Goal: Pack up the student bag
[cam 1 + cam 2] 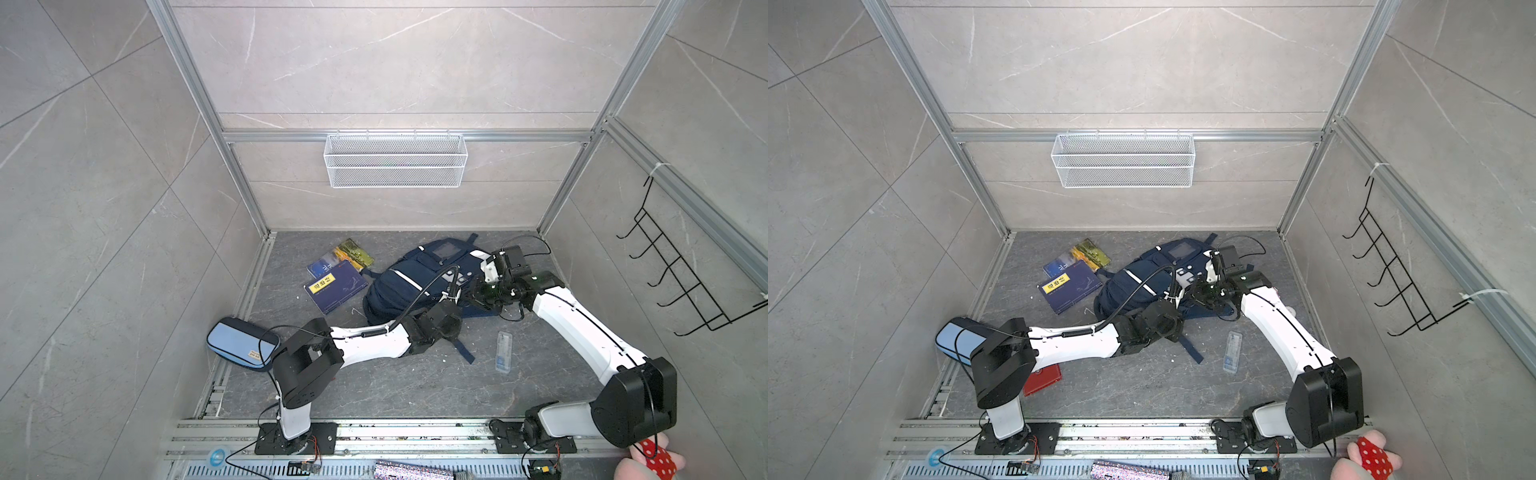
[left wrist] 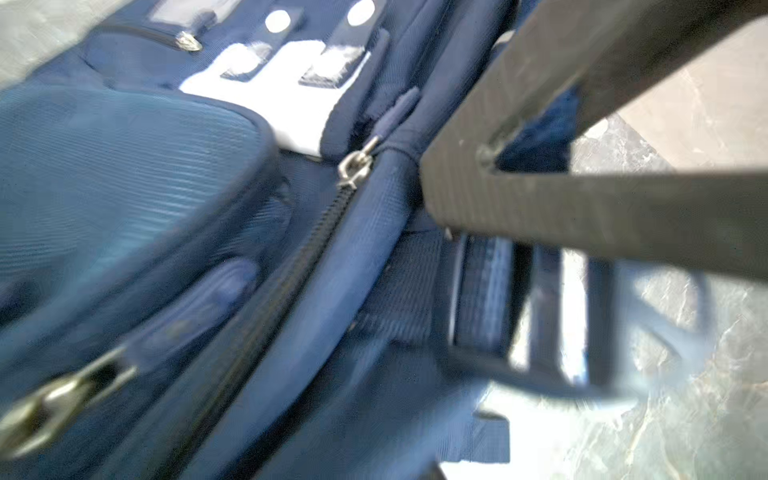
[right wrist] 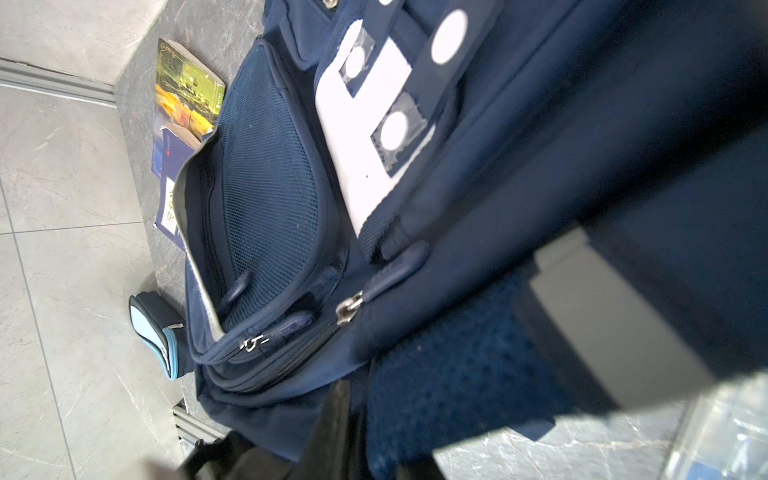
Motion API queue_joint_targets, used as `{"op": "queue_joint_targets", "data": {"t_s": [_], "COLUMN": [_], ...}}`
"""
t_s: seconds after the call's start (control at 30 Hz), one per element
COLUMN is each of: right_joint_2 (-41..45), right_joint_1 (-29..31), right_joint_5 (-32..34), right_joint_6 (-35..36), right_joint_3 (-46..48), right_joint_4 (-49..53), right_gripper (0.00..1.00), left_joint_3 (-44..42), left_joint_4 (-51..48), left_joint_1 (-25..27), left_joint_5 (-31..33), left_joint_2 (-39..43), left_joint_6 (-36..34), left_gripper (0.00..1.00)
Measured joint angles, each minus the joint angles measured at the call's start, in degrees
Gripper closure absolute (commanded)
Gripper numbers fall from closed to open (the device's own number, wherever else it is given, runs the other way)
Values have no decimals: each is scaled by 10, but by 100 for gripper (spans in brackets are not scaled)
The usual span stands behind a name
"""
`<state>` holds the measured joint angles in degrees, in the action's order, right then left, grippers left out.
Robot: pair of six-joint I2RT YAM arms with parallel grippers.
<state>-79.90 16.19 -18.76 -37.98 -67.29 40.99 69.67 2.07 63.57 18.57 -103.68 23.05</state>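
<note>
The right end effector (image 1: 478,293) is clamped on a fold of navy cloth at the right edge of the student bag (image 1: 407,282), with one grey finger (image 3: 602,316) showing under the fabric. The left end effector (image 1: 453,291) sits just beside it, a dark finger (image 2: 457,195) against the ridge next to the zip slider (image 2: 353,166); I cannot tell whether its jaws are spread or pressed together. The bag lies front up at the far middle of the bench (image 1: 395,386). The likeliest failure, I judge, is the left finger catching cloth instead of the small pull. The soft fabric could also slide out of the right pinch once the zip is tugged. The two end effectors are close enough to knock together, and the left arm's black cable (image 1: 419,293) arcs over the bag and may snag. A dragged bag could shove the navy book (image 1: 334,289) just beside it. The bench is dark grey marbled stone flecked with white bits. Pale marbled panels in aluminium framing enclose it, with a white wire basket (image 1: 395,160) on the back wall and a black hook rack (image 1: 681,274) on the right.
</note>
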Motion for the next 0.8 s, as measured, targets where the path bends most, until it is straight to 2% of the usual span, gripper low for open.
{"op": "queue_joint_targets", "data": {"t_s": [0.03,0.27,0.37,0.5,0.7,0.8], "right_joint_2": [0,0,-2,-4,-3,-4], "right_joint_1": [0,0,0,0,0,0], "right_joint_5": [2,16,19,21,21,24], "right_joint_6": [0,5,5,5,5,5], "right_joint_3": [-3,-45,-50,-50,-50,-50], "right_joint_4": [2,37,43,49,53,54], "right_gripper": [93,91,90,89,89,88], "left_joint_3": [0,10,18,38,73,83], "left_joint_4": [-6,-99,-129,-157,-170,-166], "left_joint_1": [3,47,53,39,-7,-26], "left_joint_5": [5,22,28,39,32,12], "left_joint_2": [7,93,123,116,56,27], "left_joint_6": [-9,-112,-147,-184,-211,-217], "left_gripper": [55,31,27,27,28,37]}}
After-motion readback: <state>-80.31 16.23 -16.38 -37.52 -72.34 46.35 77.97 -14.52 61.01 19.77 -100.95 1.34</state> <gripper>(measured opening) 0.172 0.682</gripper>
